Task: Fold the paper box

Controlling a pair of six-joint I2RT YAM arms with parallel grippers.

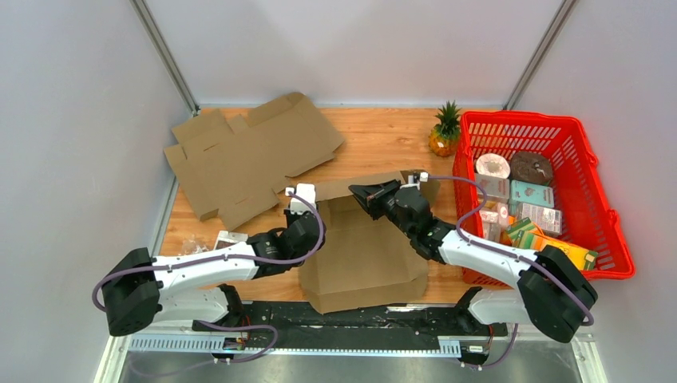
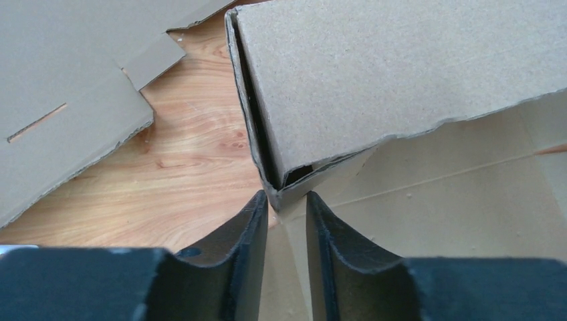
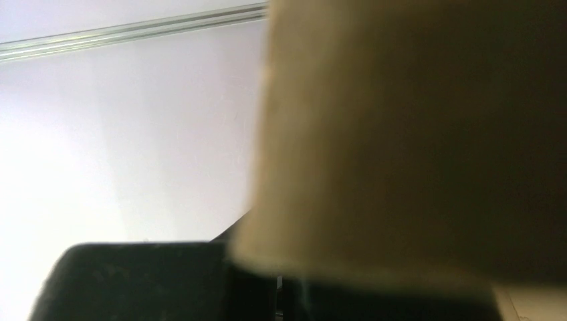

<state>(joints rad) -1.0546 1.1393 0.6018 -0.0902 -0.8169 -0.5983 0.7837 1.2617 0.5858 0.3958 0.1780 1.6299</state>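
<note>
Cardboard: one box (image 1: 363, 255), one flat sheet (image 1: 247, 155)

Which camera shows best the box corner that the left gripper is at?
The left wrist view: the folded wall's corner sits large and sharp between the left gripper's fingers. The top external view shows the whole paper box, but the left arm covers that corner. The right wrist view gives only blurred cardboard.

Far of my box (image 1: 363, 255), bare table (image 1: 383, 144) lies open; flat cardboard (image 1: 239, 159) crowds the far left, red basket (image 1: 519, 118) the right.
</note>
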